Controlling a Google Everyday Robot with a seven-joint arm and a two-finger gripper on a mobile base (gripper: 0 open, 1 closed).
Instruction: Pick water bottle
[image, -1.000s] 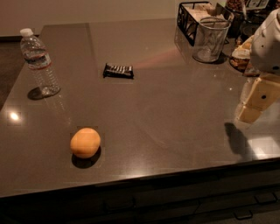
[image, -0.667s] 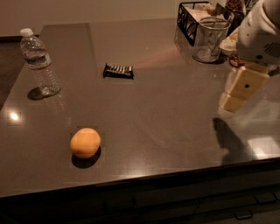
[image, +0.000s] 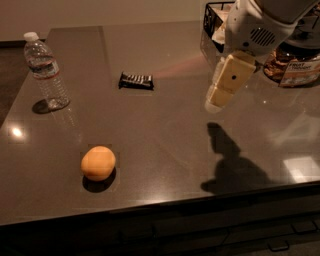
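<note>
The water bottle (image: 46, 70) stands upright, white cap on, far to my gripper's left near the left edge of the table (image: 165, 150). An orange (image: 98, 162) lies to my gripper's left and nearer the front edge. A dark wrapped snack bar (image: 136, 80) lies flat just left of my gripper, between it and the bottle. My gripper (image: 216, 100) hangs above the table, tilted down and to the left, touching nothing; whether it is clenched or released I cannot tell. Its shadow (image: 227, 160) falls below it. Behind it is a black wire basket (image: 212, 20), and to its right a labelled package (image: 295, 67).
</note>
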